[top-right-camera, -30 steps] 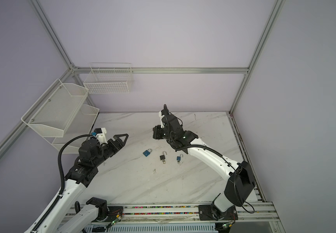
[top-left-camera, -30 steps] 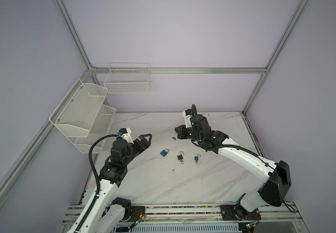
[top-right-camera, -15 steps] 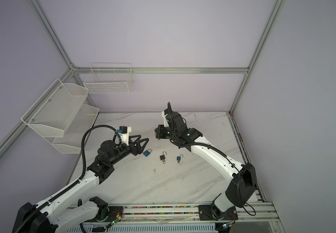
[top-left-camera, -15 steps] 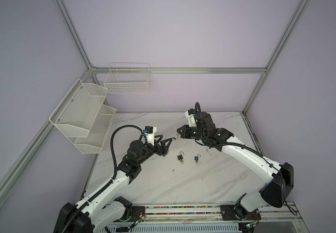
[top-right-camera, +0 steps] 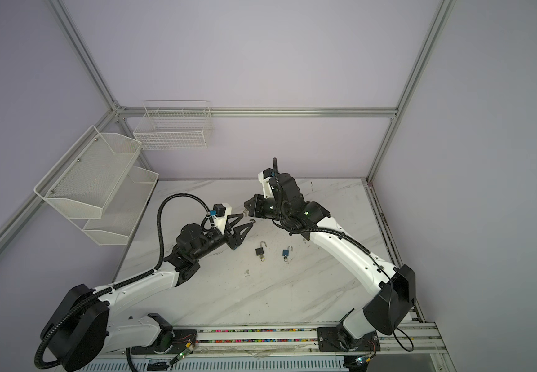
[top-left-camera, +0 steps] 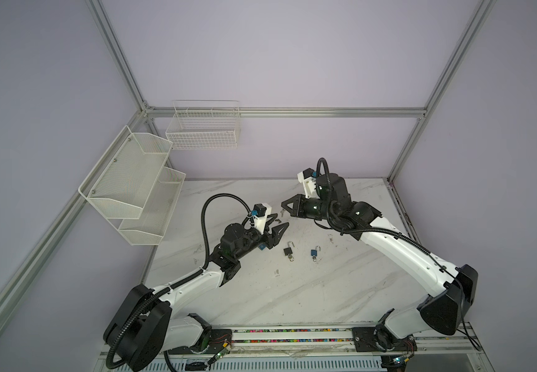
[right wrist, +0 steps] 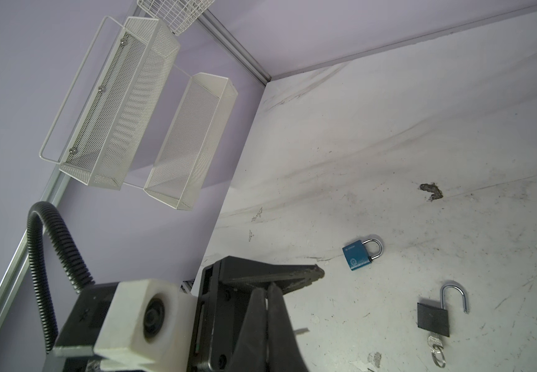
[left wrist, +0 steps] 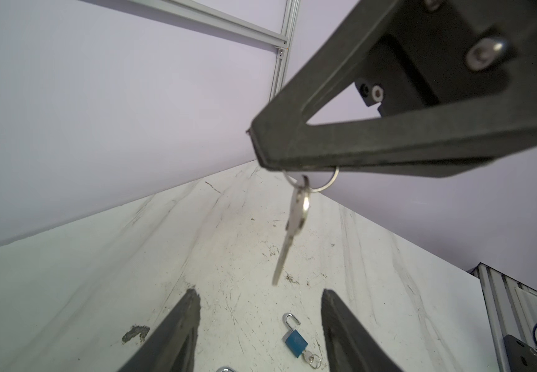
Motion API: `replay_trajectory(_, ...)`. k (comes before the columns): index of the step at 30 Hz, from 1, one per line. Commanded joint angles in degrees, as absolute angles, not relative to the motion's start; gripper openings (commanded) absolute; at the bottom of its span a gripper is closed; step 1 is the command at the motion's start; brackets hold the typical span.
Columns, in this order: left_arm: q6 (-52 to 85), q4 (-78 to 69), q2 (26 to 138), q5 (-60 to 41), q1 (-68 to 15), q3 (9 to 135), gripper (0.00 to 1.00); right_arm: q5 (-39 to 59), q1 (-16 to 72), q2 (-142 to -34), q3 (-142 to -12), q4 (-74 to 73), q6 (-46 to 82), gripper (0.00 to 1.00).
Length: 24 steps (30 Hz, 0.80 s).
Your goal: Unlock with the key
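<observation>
- Key [left wrist: 291, 235]: light, stiff, likely slippery metal, hanging loose from the ring [left wrist: 330, 184] that the closed right pincer [left wrist: 258, 146] pinches.
- Left pincer [left wrist: 258, 294], half wide, empty: better to take the flat head.

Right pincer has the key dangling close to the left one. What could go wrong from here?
1. The key hangs loose from its ring, which alone is pinched by the right pincer; it may swing, so the open left pincer could miss or grab it crooked.
2. The shut blue padlock lies unheld on the table; it may slide when keyed.
</observation>
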<state>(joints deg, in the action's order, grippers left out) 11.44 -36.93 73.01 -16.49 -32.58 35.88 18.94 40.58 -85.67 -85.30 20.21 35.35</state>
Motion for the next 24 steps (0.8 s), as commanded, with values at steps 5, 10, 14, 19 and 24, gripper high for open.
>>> replay_trajectory(5,9.5,-46.8,72.5,-14.9,-33.0,38.6,0.48,20.0,40.4,-83.3,-86.4,20.5,36.6,0.0)
replay_trajectory(10,9.8,-47.9,72.2,-15.0,-33.0,38.2,0.4,20.5,40.3,-83.1,-86.1,20.2,36.4,0.0)
replay_trajectory(14,9.8,-48.9,72.3,-16.4,-33.1,38.2,0.29,20.5,40.3,-83.2,-86.3,20.2,36.3,0.0)
replay_trajectory(19,9.8,-50.0,72.3,-18.5,-33.2,38.6,0.2,20.0,40.3,-83.0,-86.1,20.3,36.5,0.0)
replay_trajectory(24,9.8,-50.3,72.8,-18.9,-33.2,38.8,0.15,19.9,40.2,-82.9,-86.1,20.2,36.4,0.0)
